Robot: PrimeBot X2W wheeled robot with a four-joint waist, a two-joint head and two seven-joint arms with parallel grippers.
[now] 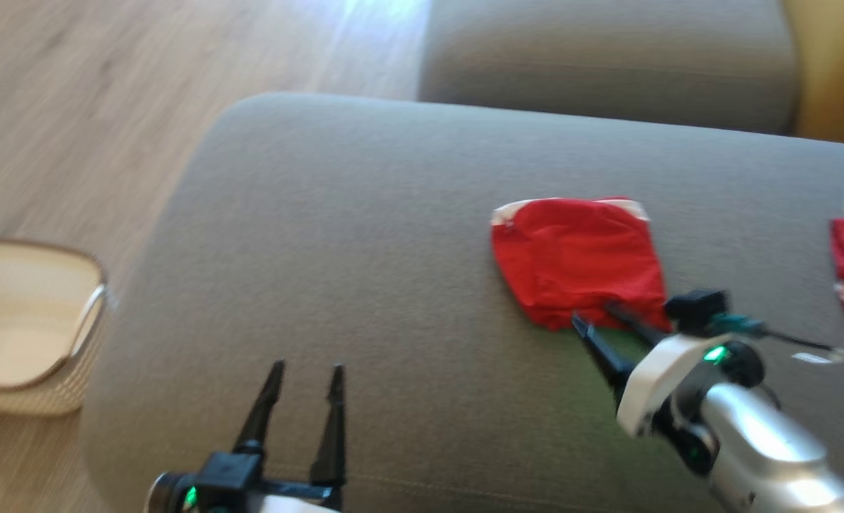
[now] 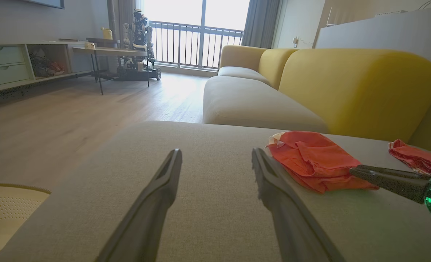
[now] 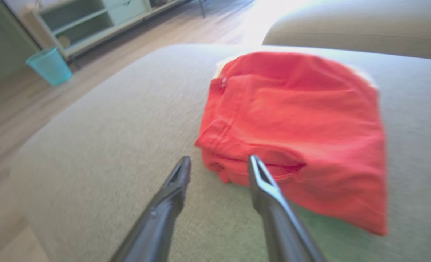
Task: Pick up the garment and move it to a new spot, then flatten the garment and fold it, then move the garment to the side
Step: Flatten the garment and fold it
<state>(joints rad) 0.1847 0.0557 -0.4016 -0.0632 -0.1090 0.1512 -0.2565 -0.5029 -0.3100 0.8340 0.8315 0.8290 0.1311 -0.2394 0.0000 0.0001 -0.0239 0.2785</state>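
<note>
Roughly folded red garment (image 1: 579, 260) on grey sofa cushion (image 1: 336, 249), right gripper (image 1: 594, 314) jaws apart at its edge, left gripper (image 1: 306, 368) spread wide

From the head we look steeply down on the grey cushion (image 1: 365, 235); from the left wrist, low and near-level along its surface toward the yellow sofa back (image 2: 357, 87). From the right wrist we look close over the red garment (image 3: 295, 127), which, with the cushion, all three views share.
</note>
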